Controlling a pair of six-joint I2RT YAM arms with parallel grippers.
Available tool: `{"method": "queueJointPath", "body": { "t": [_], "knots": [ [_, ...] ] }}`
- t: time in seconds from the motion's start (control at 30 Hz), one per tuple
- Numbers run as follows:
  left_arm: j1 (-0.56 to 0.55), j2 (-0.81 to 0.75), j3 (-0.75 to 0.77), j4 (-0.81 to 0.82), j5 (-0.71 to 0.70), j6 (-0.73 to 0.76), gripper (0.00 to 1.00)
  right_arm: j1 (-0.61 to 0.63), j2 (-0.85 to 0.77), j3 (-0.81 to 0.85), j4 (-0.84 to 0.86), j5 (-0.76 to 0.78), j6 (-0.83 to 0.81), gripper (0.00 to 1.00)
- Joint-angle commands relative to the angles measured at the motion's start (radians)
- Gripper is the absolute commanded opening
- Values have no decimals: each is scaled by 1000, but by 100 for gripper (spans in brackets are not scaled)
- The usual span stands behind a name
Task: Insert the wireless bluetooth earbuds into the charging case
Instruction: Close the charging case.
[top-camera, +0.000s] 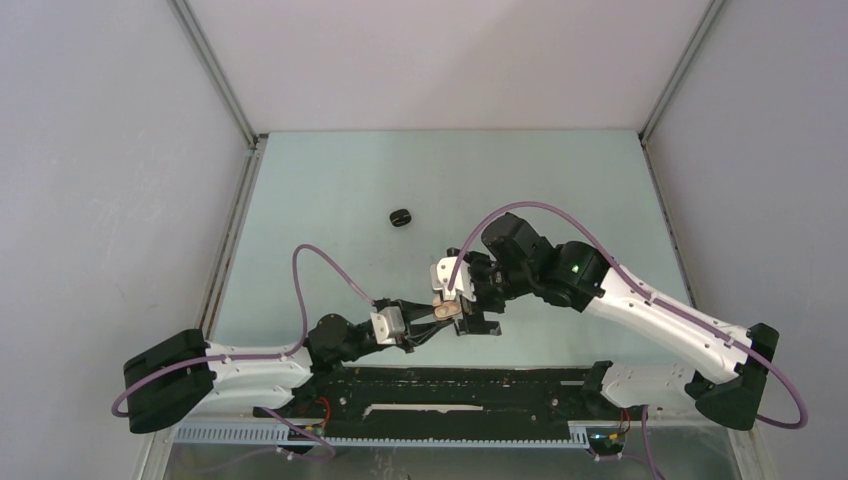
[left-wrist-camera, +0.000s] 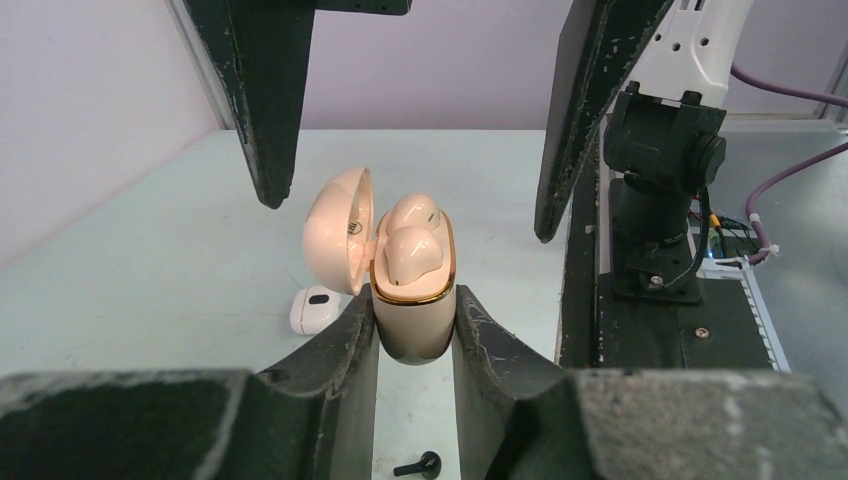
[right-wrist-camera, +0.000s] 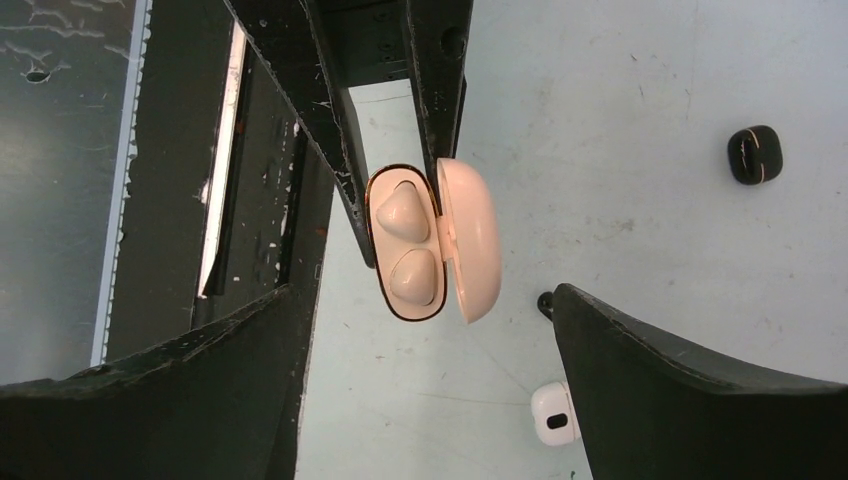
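My left gripper (left-wrist-camera: 414, 306) is shut on a pink charging case (left-wrist-camera: 411, 335) with a gold rim, holding it upright above the table. Its lid (left-wrist-camera: 338, 242) hangs open to the left. Two pale pink earbuds (left-wrist-camera: 412, 254) sit side by side in its wells, also plain in the right wrist view as earbuds (right-wrist-camera: 405, 250). My right gripper (right-wrist-camera: 425, 296) stands open above the case, its fingers (left-wrist-camera: 262, 100) well apart on either side and touching nothing. A black earbud (left-wrist-camera: 422, 466) lies on the table below the held case.
A small black case (top-camera: 401, 217) lies shut farther back on the table. A white rounded piece with a black oval mark (left-wrist-camera: 316, 308) rests on the table behind the held case. The black base rail (top-camera: 450, 385) runs along the near edge.
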Motion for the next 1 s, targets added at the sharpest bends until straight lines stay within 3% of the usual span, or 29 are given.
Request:
{"method": "queueJointPath", "body": {
  "t": [0.0,0.23,0.47,0.6,0.7,0.83,0.97],
  "knots": [
    [-5,-2,32,47,-11,8,0,3,-15,41,-12,-10,-16,98],
    [4,23,38,58,-84,-50,0,52,-26,41,-64,-15,-69,96],
    [35,75,60,45,-102,-112,0,88,-85,54,-85,99,-37,95],
    [38,121,68,67,-102,-129,0,-196,-71,88,-88,61,51,96],
    [67,164,91,46,-152,-231,0,-439,-53,98,-114,-59,86,96],
    [140,186,205,-238,-173,-472,3,-660,-10,97,-202,-185,96,96],
    [184,205,315,-516,-222,-572,7,-775,30,65,-237,-294,92,93]
  ]
}}
